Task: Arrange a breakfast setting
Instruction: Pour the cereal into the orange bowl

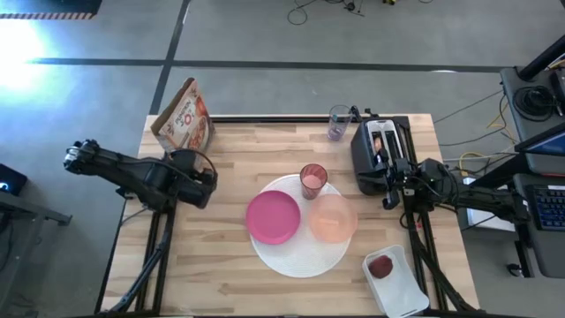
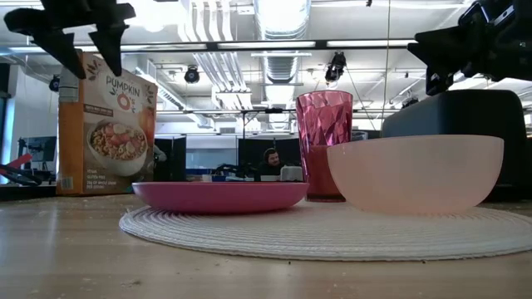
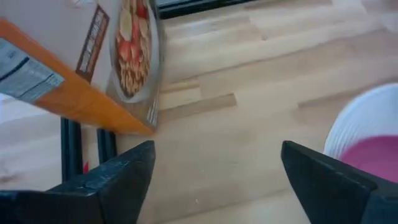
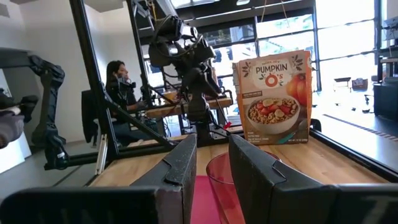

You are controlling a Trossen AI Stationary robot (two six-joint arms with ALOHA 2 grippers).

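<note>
A large white round disc [image 1: 300,252] lies flat at the table's middle. On it rest a small magenta plate [image 1: 273,216], a translucent peach bowl [image 1: 333,219] and a pink tumbler [image 1: 313,180], each on its base. A cereal box [image 1: 184,119] stands upright at the far left corner. A small red fruit [image 1: 381,266] lies in a white tray [image 1: 402,291]. My left gripper [image 1: 208,181] hovers open above the bare wood between the box and the disc, empty. My right gripper [image 1: 387,187] hovers right of the tumbler, its fingers [image 4: 186,165] a narrow gap apart, empty.
A black toaster [image 1: 378,157] stands at the far right, just beyond my right gripper, with something pale in its slot. A clear glass [image 1: 340,122] stands left of it at the far edge. The white tray sits at the near right corner. Bare wood lies near left.
</note>
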